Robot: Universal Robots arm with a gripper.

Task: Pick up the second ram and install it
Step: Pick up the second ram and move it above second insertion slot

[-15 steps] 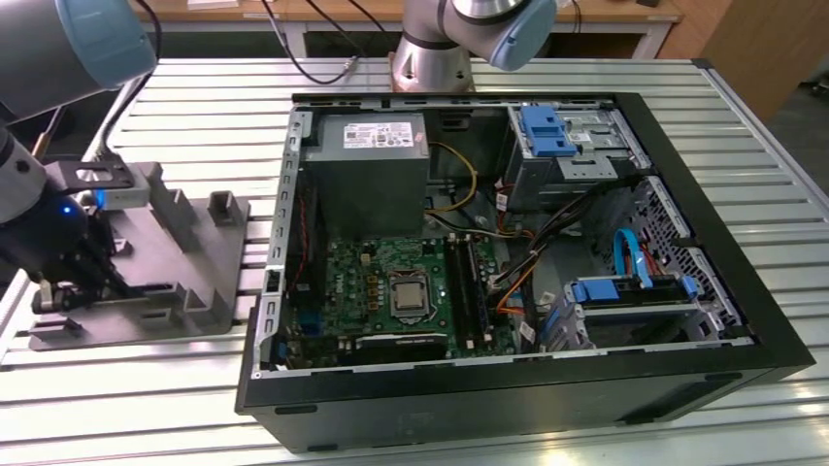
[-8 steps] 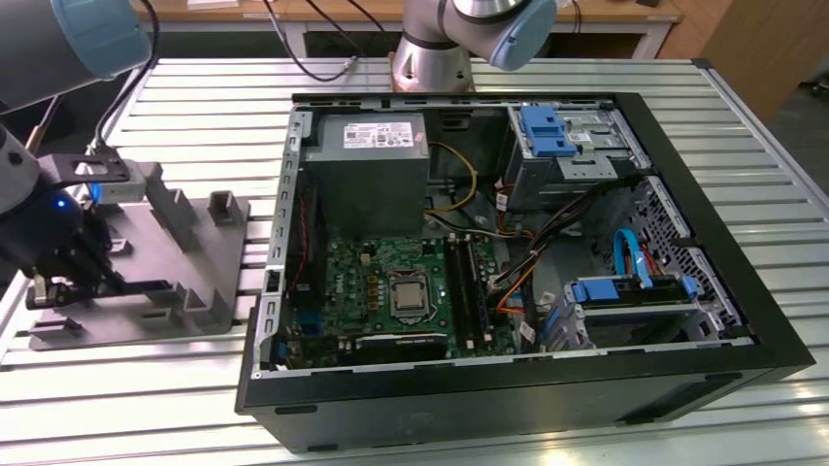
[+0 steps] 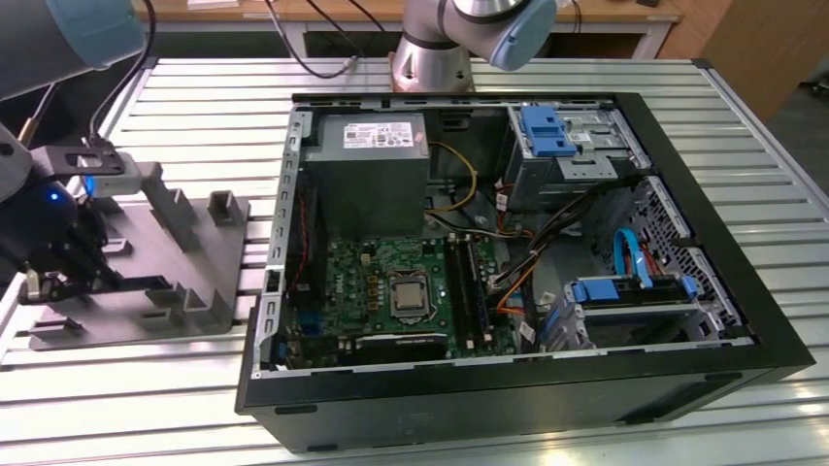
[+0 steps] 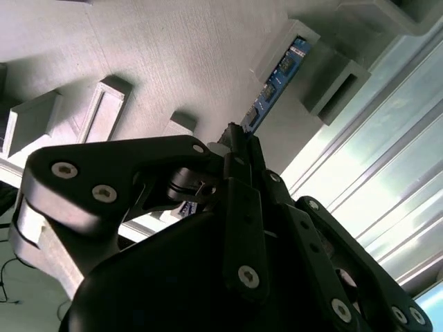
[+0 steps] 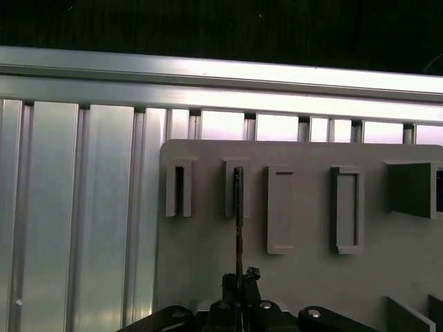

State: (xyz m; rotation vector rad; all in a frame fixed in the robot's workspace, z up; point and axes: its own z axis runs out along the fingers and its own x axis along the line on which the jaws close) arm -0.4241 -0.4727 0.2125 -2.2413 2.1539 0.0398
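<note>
The second ram (image 4: pixel 280 72) is a slim blue-green board with black chips, held on edge just above a slot of the grey fixture tray (image 4: pixel 173 62). In the first wrist view the second ram (image 5: pixel 238 221) appears edge-on as a thin dark line running from above a tray slot toward my fingers. My gripper (image 4: pixel 235 142) is shut on the near end of the stick, its black fingers (image 4: pixel 242 207) pressed against both faces. In the exterior view my gripper (image 3: pixel 65 277) hangs over the tray (image 3: pixel 194 262) at that view's left, away from the computer case.
An open computer case (image 3: pixel 518 388) lies in the middle of the slatted metal table (image 3: pixel 778 194), with the motherboard (image 3: pixel 388 291) and its long black slot rails (image 3: pixel 469 291) inside. Raised grey blocks (image 3: pixel 227 206) stand on the tray. Another arm's base (image 3: pixel 434 53) sits behind the case.
</note>
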